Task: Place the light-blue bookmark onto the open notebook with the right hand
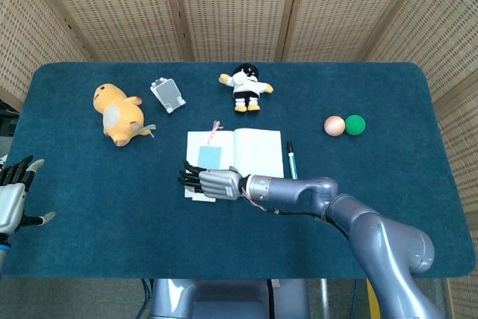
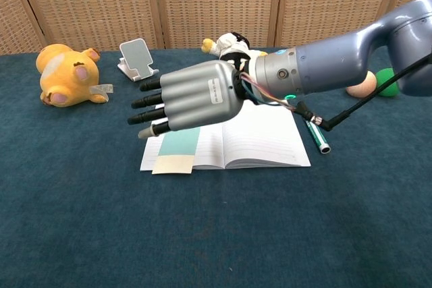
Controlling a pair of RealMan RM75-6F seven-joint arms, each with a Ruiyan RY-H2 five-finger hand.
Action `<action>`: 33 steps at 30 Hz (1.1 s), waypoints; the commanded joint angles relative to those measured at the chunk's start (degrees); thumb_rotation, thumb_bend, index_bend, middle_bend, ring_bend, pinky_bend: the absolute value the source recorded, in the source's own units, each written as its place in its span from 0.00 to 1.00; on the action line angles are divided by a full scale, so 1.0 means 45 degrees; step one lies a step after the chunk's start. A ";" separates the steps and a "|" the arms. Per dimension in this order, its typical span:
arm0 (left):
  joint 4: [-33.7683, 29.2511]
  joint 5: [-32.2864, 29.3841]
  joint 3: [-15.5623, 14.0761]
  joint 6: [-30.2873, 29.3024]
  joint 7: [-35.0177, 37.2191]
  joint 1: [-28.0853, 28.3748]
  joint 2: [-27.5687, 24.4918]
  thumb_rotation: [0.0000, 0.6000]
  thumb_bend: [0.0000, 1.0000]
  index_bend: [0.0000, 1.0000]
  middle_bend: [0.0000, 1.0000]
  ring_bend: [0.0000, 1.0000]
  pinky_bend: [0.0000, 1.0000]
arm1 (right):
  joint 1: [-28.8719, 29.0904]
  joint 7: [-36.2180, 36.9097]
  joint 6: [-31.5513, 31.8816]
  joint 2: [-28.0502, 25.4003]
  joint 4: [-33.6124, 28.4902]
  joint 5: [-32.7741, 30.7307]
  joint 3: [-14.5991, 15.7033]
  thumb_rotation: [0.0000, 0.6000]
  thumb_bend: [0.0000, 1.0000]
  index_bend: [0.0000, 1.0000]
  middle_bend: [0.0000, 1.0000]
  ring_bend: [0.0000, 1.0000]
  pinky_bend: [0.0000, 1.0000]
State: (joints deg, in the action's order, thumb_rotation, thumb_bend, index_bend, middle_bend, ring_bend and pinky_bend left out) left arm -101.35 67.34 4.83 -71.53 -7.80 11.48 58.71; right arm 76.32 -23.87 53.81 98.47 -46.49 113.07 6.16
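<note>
The open notebook (image 1: pixel 258 152) (image 2: pixel 263 143) lies flat at the table's middle. The light-blue bookmark (image 1: pixel 210 157) (image 2: pixel 177 150) lies lengthwise on its left page; its cream near end overhangs the notebook's front edge and its tassel points to the far side. My right hand (image 1: pixel 213 183) (image 2: pixel 193 96) hovers over the left page and the bookmark's near half, palm down, fingers straight and apart, holding nothing that I can see. Its thumb is hidden. My left hand (image 1: pixel 13 195) hangs at the table's front left edge with fingers spread and nothing in it.
A yellow plush (image 1: pixel 118 113) (image 2: pixel 64 75) and a phone stand (image 1: pixel 168 95) (image 2: pixel 137 59) sit at the back left. A small doll (image 1: pixel 246 87) lies behind the notebook. A pen (image 1: pixel 291 160) (image 2: pixel 316 136) lies right of it. A peach ball (image 1: pixel 334 125) and a green ball (image 1: pixel 355 124) sit further right.
</note>
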 commanded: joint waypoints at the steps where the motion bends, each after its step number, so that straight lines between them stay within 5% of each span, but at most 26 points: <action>1: 0.0009 0.0051 -0.0023 0.0006 0.0034 -0.0001 -0.0005 1.00 0.00 0.00 0.00 0.00 0.00 | -0.0589 0.0098 0.0489 -0.0671 -0.0835 -0.0732 -0.0428 1.00 0.34 0.00 0.00 0.00 0.12; 4: 0.0032 0.0116 -0.0055 0.0040 0.0057 0.0012 -0.0007 1.00 0.00 0.00 0.00 0.00 0.00 | -0.1397 0.1682 0.0434 -0.1238 -0.2089 -0.2264 -0.0975 1.00 0.78 0.00 0.00 0.00 0.12; 7: 0.0040 0.0161 -0.0076 0.0070 0.0061 0.0033 0.0002 1.00 0.00 0.00 0.00 0.00 0.00 | -0.1970 0.3070 -0.0400 -0.1934 -0.3791 -0.3863 -0.1378 1.00 1.00 0.00 0.00 0.00 0.12; 17: -0.0049 0.0234 -0.0105 0.0020 -0.0121 0.0073 0.0060 1.00 0.00 0.00 0.00 0.00 0.00 | -0.2203 0.2514 -0.3005 -0.2444 -0.5841 -0.6643 -0.1993 1.00 1.00 0.00 0.00 0.00 0.12; 33: 0.0128 -0.0188 -0.0006 0.0336 0.0008 0.0201 0.0029 1.00 0.00 0.00 0.00 0.00 0.00 | -0.1547 0.0505 -0.4790 -0.0594 -0.4494 -0.8611 -0.2420 1.00 1.00 0.00 0.00 0.00 0.12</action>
State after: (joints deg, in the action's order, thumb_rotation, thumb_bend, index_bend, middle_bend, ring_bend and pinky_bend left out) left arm -100.84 66.56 4.79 -70.10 -7.81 12.35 58.85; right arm 69.21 -21.26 32.52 95.41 -67.03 74.58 -4.80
